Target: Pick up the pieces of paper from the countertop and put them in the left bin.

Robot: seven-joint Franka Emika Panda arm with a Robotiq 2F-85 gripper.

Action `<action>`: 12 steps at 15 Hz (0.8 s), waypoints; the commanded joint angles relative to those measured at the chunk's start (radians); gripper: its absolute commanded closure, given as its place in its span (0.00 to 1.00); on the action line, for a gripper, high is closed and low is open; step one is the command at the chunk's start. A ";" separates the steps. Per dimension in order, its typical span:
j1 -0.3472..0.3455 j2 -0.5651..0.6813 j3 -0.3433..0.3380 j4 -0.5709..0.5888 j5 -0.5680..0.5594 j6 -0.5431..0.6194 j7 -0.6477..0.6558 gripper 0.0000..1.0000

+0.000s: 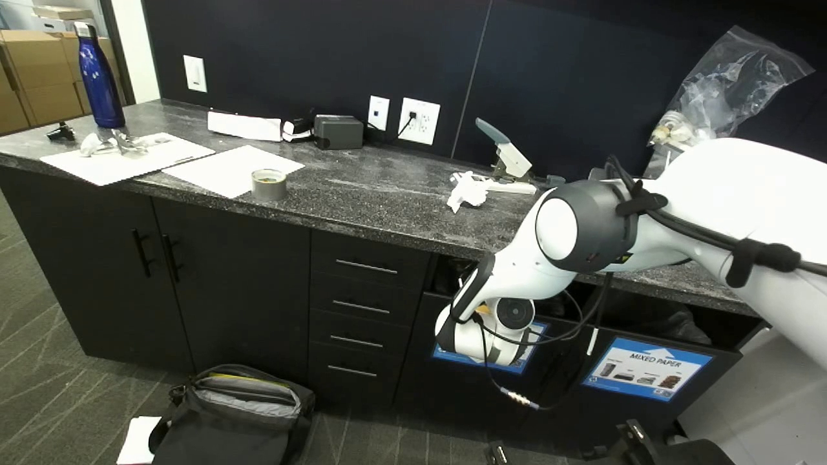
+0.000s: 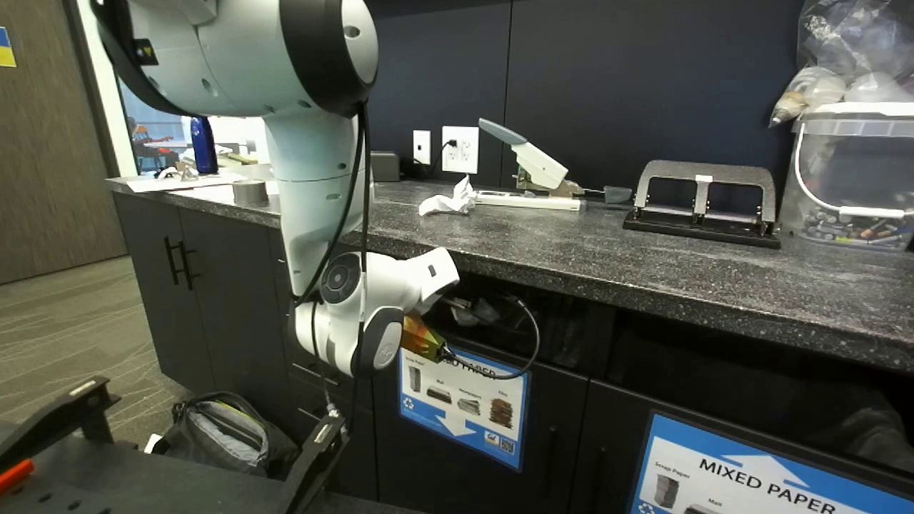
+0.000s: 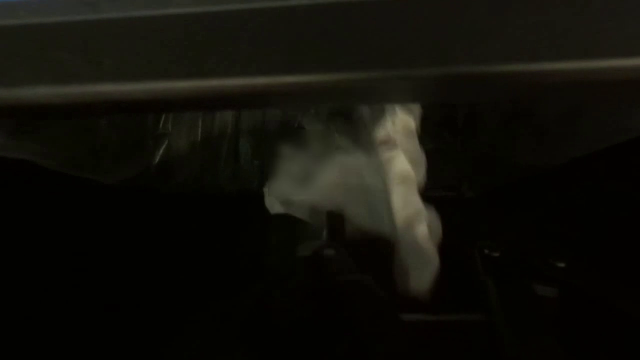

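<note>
The pincer (image 3: pixel 411 232), wide or gripping we cannot tell, could drag out the paper (image 3: pixel 410 200) at three o'clock if it snags.

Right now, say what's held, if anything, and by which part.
Cannot be told: the wrist view, dark and blurred, shows a whitish piece of paper but not whether any part is gripped.

Blurred paper (image 3: pixel 409 195), jaws obscured, left bin (image 2: pixel 553 408) partly hidden
</note>
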 commanded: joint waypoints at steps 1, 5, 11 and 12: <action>-0.007 -0.014 0.020 0.002 0.023 -0.002 -0.055 0.19; 0.009 -0.133 0.054 -0.166 0.050 -0.051 -0.076 0.00; 0.094 -0.421 0.091 -0.472 0.259 -0.300 -0.184 0.00; 0.118 -0.474 0.084 -0.519 0.306 -0.347 -0.204 0.00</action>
